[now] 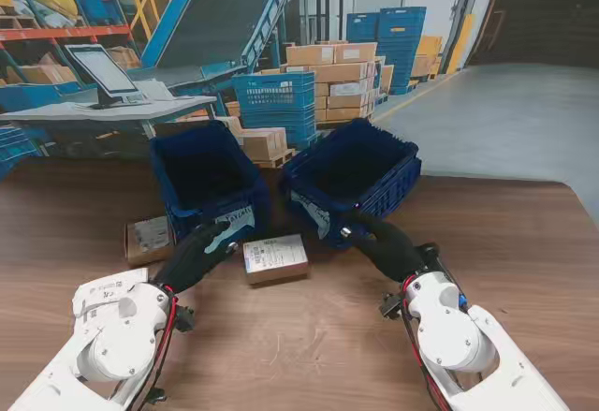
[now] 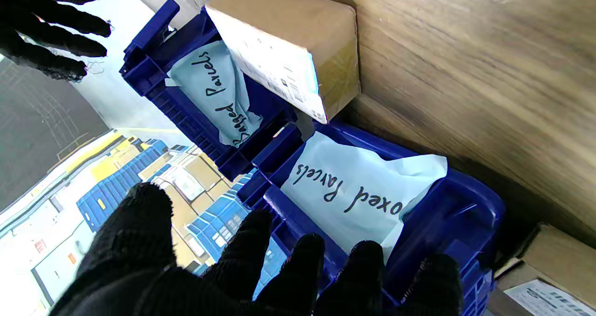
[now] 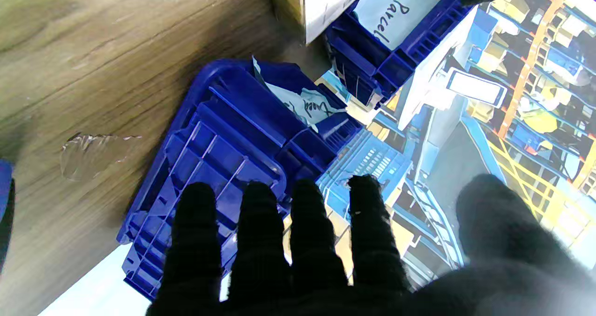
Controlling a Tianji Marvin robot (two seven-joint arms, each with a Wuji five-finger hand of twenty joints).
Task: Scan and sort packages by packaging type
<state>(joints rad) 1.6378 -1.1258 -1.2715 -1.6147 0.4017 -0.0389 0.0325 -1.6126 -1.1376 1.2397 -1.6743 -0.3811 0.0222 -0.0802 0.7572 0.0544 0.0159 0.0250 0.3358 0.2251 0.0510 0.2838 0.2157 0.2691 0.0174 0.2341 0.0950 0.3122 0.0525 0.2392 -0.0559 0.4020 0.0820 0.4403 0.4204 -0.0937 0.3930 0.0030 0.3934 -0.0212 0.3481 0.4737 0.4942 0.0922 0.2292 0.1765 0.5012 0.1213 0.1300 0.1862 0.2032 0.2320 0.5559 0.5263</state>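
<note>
A small cardboard box [image 1: 274,258] with a white label lies on the table [image 1: 309,345] between my two hands, just in front of two blue bins. The left bin [image 1: 192,212] carries a paper sign reading "Boxed Parcels" [image 2: 358,190]. The right bin [image 1: 393,184] has a sign reading "Bagged Parcels" [image 2: 219,92]. My left hand [image 1: 198,254], in a black glove, is open beside the box and near the left bin's front. On the other side my right hand [image 1: 384,242] is open at the right bin's front corner. Neither hand holds anything. The left wrist view shows the box [image 2: 288,41] apart from my fingers [image 2: 298,269].
A second labelled cardboard box [image 1: 148,239] lies left of the left bin, also seen as a box [image 2: 545,269] in the left wrist view. A patch of clear tape [image 3: 88,153] sticks to the table. Behind the table stand a tablet stand [image 1: 101,72], stacked cartons and blue crates.
</note>
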